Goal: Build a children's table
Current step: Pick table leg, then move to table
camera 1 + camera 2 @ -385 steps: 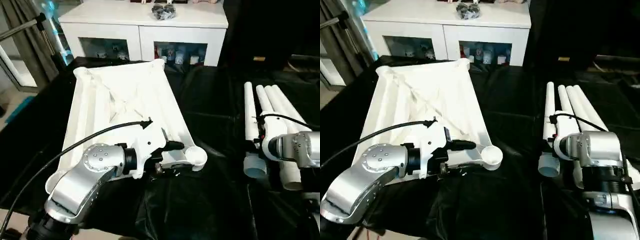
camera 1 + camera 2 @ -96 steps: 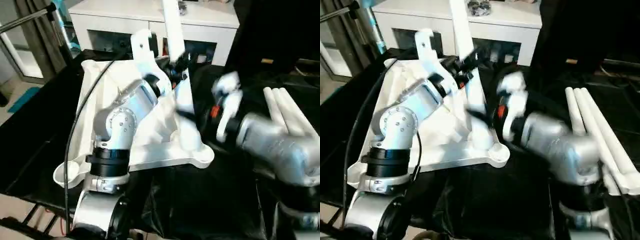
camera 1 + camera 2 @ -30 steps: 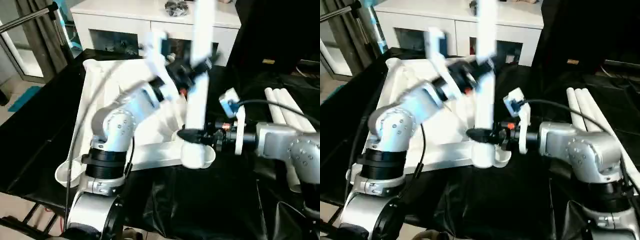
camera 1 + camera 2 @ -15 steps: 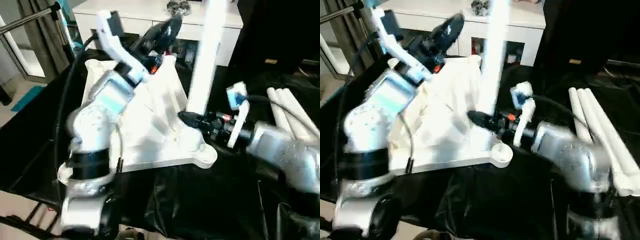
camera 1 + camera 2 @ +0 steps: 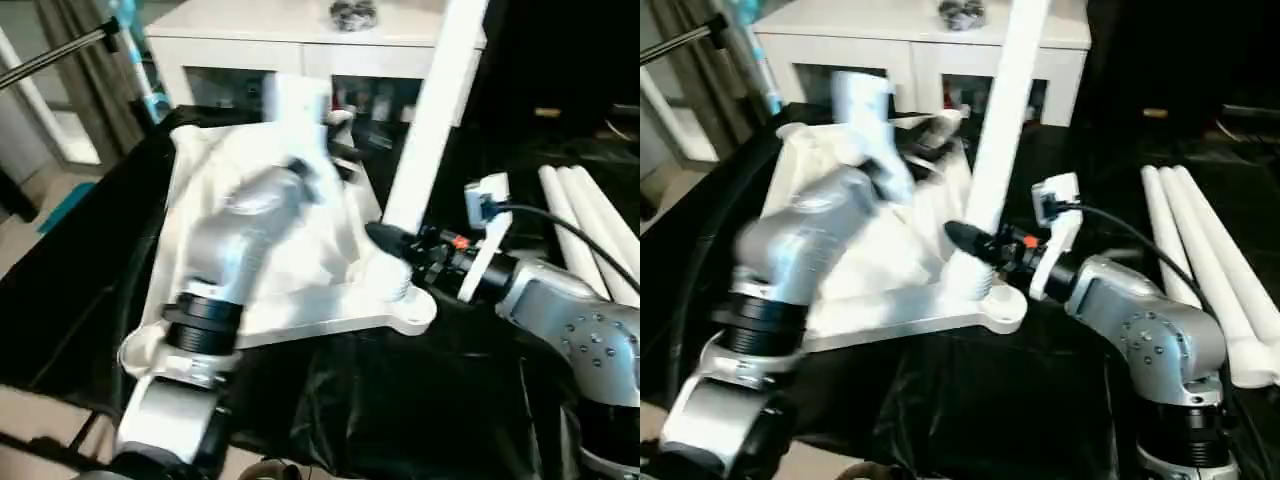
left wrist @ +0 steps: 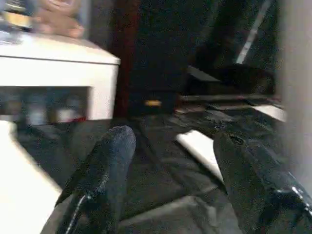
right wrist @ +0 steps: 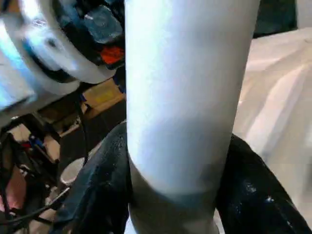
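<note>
We are holding one leg (image 5: pixel 432 110) low on its shaft with our right gripper (image 5: pixel 392 243), the two black fingers closed around the tube just above its threaded foot, as the right wrist view shows with a finger pressed on each side. The leg is rising from the near right corner socket (image 5: pixel 398 296) of the tabletop (image 5: pixel 310 300) and is leaning away from that socket toward the cabinet (image 5: pixel 300 40), so its long axis is running steeply up and slightly off upright. We judge that the foot is sitting at or just inside the socket, though we cannot tell how deep it is seated.

Our left gripper (image 6: pixel 170 161) is standing open and empty, its fingers (image 6: pixel 105 165) well spread with only black cloth between them; the left forearm (image 5: pixel 240 240) is lying across the tabletop, to the left of the socket. The right arm is the one nearer the socket, and the coming move probably turns on bringing the leg's axis square to the socket.

The tabletop is lying underside up on the black cloth (image 5: pixel 420 400), its near edge close to the cloth's front. Three spare legs (image 5: pixel 590 230) are lying side by side well to the right of the socket, clear of the right elbow. Above the socket there is open room for the tube to swing.
</note>
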